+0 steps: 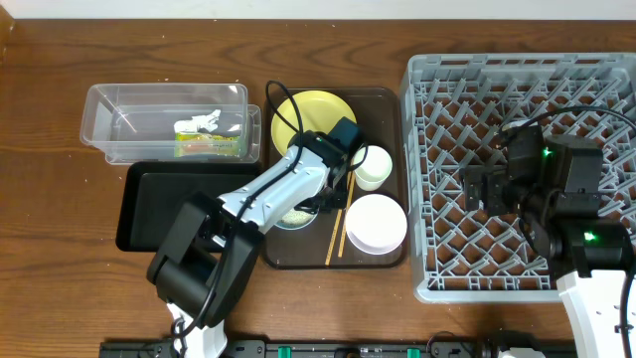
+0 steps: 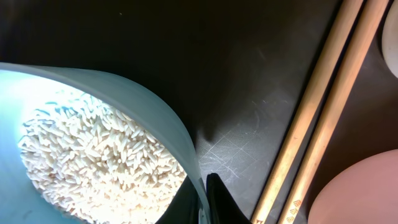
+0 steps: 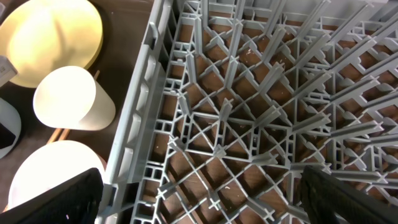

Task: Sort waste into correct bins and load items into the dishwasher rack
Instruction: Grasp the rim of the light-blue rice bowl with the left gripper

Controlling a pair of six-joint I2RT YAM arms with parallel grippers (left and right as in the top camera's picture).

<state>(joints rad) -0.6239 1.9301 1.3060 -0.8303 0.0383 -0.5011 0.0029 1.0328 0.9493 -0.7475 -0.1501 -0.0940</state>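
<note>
Light blue bowl (image 2: pixel 155 118), holding loose rice grains (image 2: pixel 93 162), sits on the brown serving tray (image 2: pixel 249 74) beside the chopsticks (image 2: pixel 323 106). Left tool (image 2: pixel 199 202) straddles its rim, presumably to tip rice out; clamping cannot be confirmed. Right tool (image 3: pixel 202 196) wide, empty, over dishwasher rack (image 3: pixel 249 112)

A dark brown serving tray (image 1: pixel 384 111) lies flat on the wood-grain table (image 1: pixel 60 283), near its middle.

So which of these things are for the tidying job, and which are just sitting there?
For the job: wrapper, tissue, rice, tub, black tray, plate, blue bowl, white bowl, cup, chopsticks, rack.
Just there: brown tray, table.
</note>
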